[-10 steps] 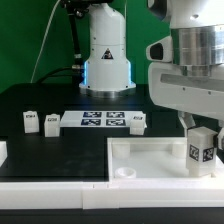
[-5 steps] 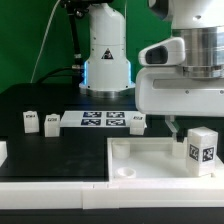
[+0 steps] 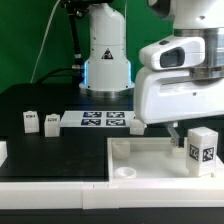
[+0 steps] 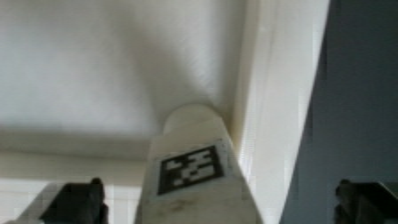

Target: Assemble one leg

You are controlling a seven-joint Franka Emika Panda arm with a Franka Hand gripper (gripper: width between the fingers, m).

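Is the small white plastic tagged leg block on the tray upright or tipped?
Upright: the leg stands tall on the white tray, tag facing the exterior camera.

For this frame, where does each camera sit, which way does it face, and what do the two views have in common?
Exterior view: off the arm, low at the table's near edge, facing across the white tray toward the arm's base; the wrist housing fills its right.
Wrist view: on the wrist, looking down between the gripper fingertips.
Shared: the tagged leg standing on the tray.

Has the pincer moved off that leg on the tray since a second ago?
No. The pincer opened and turned in place, leaving the leg standing on the tray.
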